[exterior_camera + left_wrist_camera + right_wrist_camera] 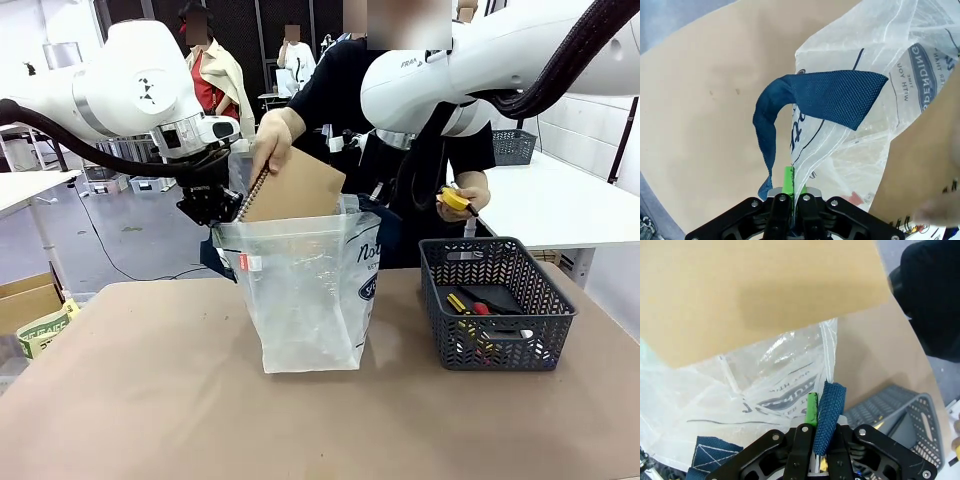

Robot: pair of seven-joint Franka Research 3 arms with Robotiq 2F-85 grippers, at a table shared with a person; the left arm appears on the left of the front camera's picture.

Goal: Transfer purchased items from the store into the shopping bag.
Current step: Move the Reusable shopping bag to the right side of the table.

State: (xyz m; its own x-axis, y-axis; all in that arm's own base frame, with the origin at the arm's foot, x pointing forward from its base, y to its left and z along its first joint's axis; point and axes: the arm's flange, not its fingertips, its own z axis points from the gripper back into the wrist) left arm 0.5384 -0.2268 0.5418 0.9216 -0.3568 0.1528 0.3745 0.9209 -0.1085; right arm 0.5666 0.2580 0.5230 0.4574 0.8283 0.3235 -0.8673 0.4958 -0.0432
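The shopping bag [310,290] stands open in the middle of the table, translucent with navy print. My left gripper [210,208] is shut on its left rim. In the left wrist view the green pads [788,181] pinch the plastic edge beside the navy strap [830,97]. In the right wrist view my right gripper [820,426] is shut on the other navy strap handle [830,407] at the bag's [765,395] right rim. A person's hand [270,140] lowers a brown spiral notebook [295,185] into the bag's mouth. The notebook [755,295] is partly inside the opening.
A dark grey mesh basket [497,300] with red and yellow tools stands to the right of the bag. The person's other hand holds a small yellow item [455,198] above it. Bare brown table lies in front and to the left.
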